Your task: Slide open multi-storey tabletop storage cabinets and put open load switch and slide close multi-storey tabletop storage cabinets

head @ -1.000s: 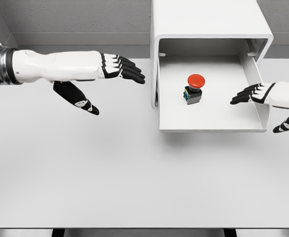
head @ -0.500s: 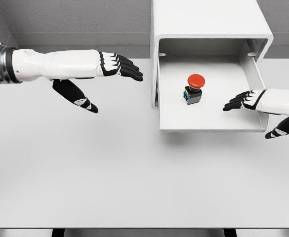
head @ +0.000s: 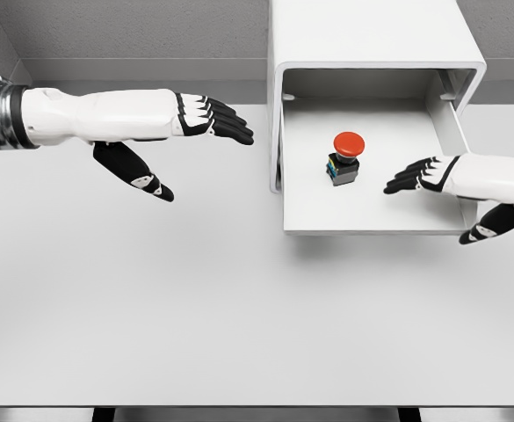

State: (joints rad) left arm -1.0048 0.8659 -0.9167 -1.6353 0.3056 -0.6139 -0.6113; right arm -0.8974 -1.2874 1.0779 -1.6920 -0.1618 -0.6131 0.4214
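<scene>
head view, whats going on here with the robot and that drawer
A two-armed robot is working at a white cabinet on a table. Its drawer is pulled open, and a red push-button switch sits inside it. The right hand reaches in over the drawer's right side, fingers spread toward the switch without touching it. The left hand hovers open above the table, left of the cabinet, holding nothing.

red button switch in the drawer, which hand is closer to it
Right. The right hand reaches into the open drawer, fingers open, just right of the red button switch. The left hand hovers open over the table, just left of the cabinet.
</scene>
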